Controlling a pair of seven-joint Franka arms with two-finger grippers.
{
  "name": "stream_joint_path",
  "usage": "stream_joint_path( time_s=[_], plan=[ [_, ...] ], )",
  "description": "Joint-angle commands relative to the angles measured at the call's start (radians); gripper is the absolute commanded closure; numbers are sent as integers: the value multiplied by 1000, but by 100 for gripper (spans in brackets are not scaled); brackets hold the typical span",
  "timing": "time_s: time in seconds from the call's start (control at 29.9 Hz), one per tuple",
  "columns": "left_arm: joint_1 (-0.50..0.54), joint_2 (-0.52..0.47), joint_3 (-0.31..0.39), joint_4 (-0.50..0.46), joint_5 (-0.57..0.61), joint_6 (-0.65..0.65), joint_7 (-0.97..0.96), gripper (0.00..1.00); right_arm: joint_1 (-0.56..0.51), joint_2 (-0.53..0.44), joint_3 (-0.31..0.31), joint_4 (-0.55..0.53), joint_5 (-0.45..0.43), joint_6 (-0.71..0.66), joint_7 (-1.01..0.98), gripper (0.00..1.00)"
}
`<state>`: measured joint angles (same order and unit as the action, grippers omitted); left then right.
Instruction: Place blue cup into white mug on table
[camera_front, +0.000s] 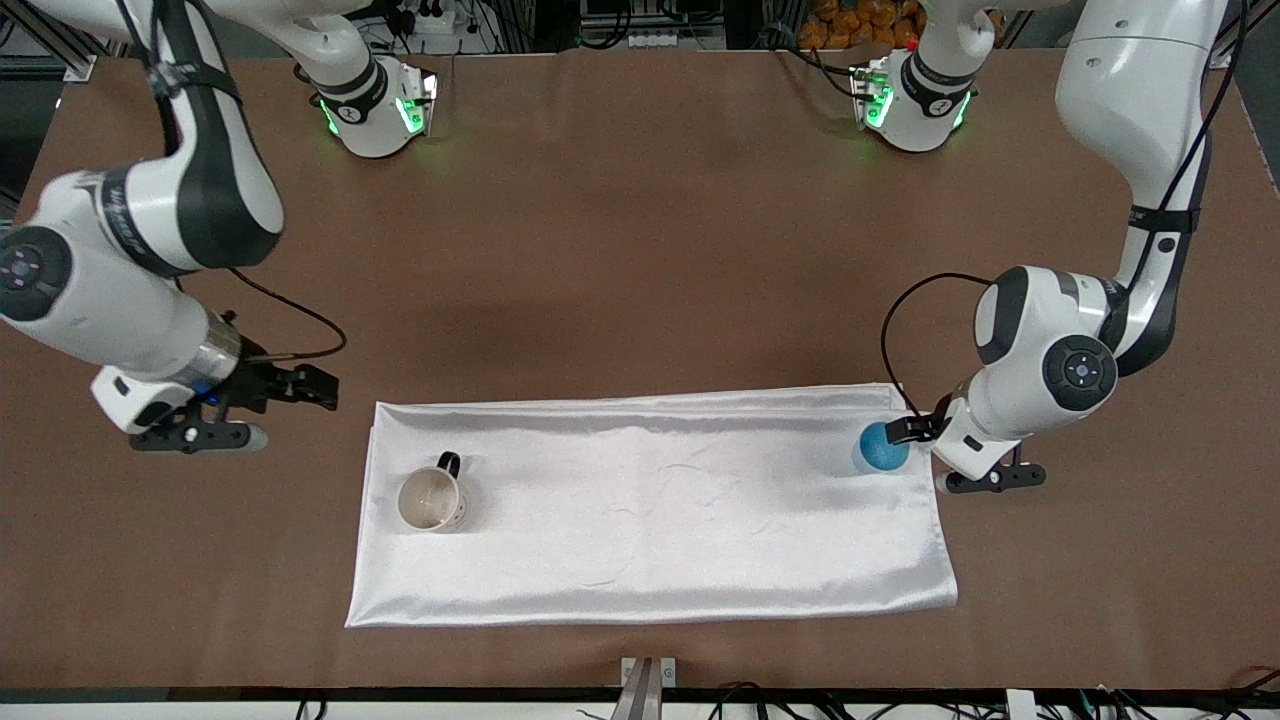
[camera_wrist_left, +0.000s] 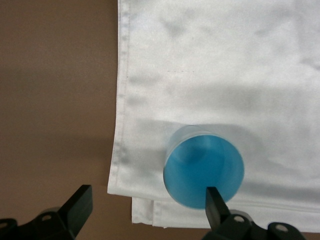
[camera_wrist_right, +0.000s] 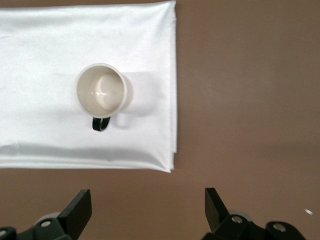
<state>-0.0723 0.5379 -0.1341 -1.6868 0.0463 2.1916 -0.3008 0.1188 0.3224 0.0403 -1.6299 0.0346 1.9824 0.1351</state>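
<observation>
One blue cup (camera_front: 884, 447), one white mug (camera_front: 432, 499), one white satin cloth (camera_front: 650, 510) and two grippers show on the table (camera_front: 640, 250). Both vessels stand upright on the cloth, well apart: the cup at the cloth's end toward the left arm, the mug at its end toward the right arm.

The left gripper (camera_front: 925, 432) hangs low over the cloth's edge just beside the cup, its fingers spread and holding nothing. The right gripper (camera_front: 300, 388) is over bare table beside the cloth's other end, near the mug but apart from it, fingers likewise spread wide and empty.

The front view shows both arms and the full cloth at once, though the left wrist hides part of the cup there. The left wrist view gives the cup (camera_wrist_left: 204, 169) from above, one dark fingertip (camera_wrist_left: 214, 199) overlapping its rim (whether it touches cannot be told) and the other fingertip out over the brown table. The right wrist view shows the mug's (camera_wrist_right: 102, 92) cream inside and its black handle (camera_wrist_right: 100, 123) pointing toward that gripper (camera_wrist_right: 148, 206).
</observation>
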Motion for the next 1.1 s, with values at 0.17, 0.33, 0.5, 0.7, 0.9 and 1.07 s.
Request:
stream_joint_path(
  time_s=[0.17, 0.33, 0.5, 0.7, 0.9, 1.07],
  plan=[
    [-12, 63, 1, 12, 29, 79, -18, 8, 159, 213, -7, 27, -13, 217, 233, 0],
    [-14, 85, 1, 12, 29, 109, -18, 15, 165, 276, -7, 27, -13, 288, 241, 0],
    [-14, 103, 1, 12, 29, 131, -18, 24, 163, 310, -7, 35, -18, 294, 235, 0],
    [-14, 114, 1, 15, 29, 148, -18, 31, 154, 348, -8, 56, -73, 296, 235, 0],
    [-14, 119, 1, 13, 29, 154, -18, 36, 148, 372, -10, 59, -96, 331, 235, 0],
    [-14, 122, 1, 15, 29, 158, -18, 44, 136, 386, -10, 64, -96, 354, 233, 0]
  ],
)
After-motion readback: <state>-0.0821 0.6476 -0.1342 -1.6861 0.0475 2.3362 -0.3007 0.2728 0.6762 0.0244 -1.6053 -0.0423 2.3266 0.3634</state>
